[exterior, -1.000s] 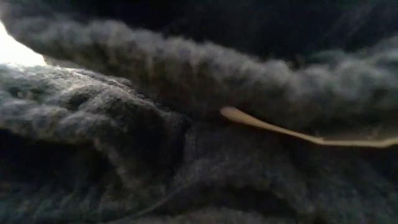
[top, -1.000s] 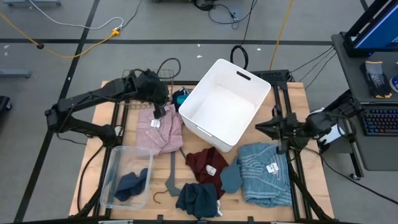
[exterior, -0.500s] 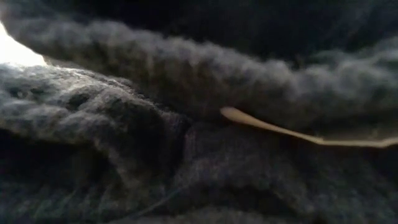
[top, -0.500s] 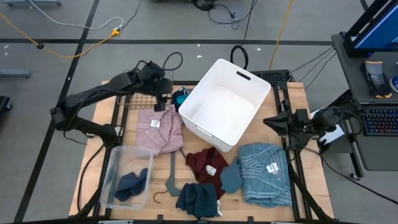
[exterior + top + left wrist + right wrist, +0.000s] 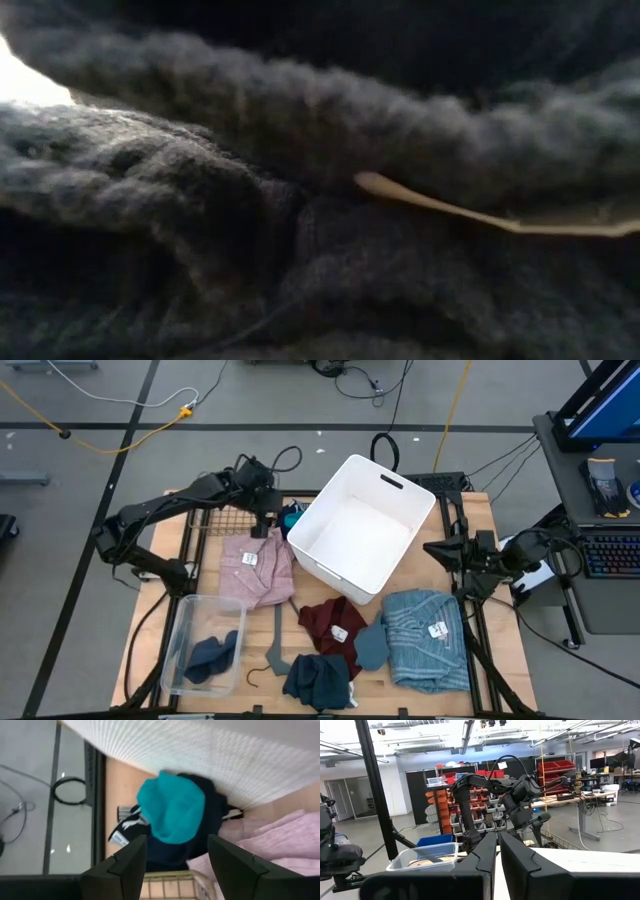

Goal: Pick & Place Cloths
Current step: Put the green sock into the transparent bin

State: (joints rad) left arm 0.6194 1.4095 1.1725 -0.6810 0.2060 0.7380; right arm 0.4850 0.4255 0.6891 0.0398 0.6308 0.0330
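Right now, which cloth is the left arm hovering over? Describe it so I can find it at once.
Start at the white bin in the table's middle. Tucked against its left wall, beyond the pink garment, lies a teal piece on dark fabric. It is the only bright teal cloth, under the left gripper and its open fingers.

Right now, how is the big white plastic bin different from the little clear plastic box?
The big white plastic bin is solid white, while the little clear plastic box is see-through. The bin is larger and sits turned at an angle near the table's far side; the box sits at the near left corner. The bin looks empty, but the box holds a dark navy cloth. Both are open-topped plastic containers.
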